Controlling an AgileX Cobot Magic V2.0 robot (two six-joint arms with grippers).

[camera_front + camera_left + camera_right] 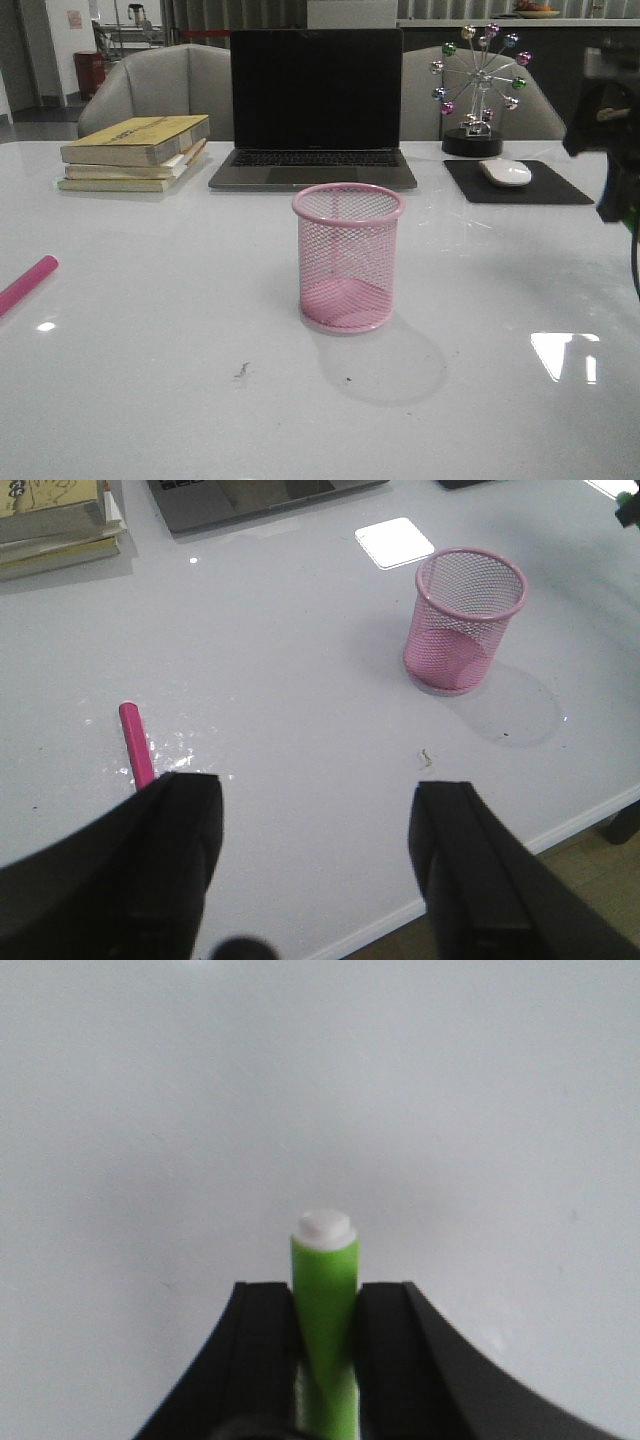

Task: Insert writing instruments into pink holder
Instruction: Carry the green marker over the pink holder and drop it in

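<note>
The pink mesh holder stands upright and empty at mid table, also in the left wrist view as the holder. The magenta pen lies flat at the table's left edge; in the left wrist view the pen runs under one finger tip. My left gripper hangs open above the table's near edge, nothing between its fingers. My right gripper is shut on the lime green pen, whose whitish tip pokes past the fingers over bare table. The right arm shows at the front view's right edge.
A stack of books lies at the back left, an open laptop behind the holder, and a mouse on a black pad beside a ferris-wheel ornament at the back right.
</note>
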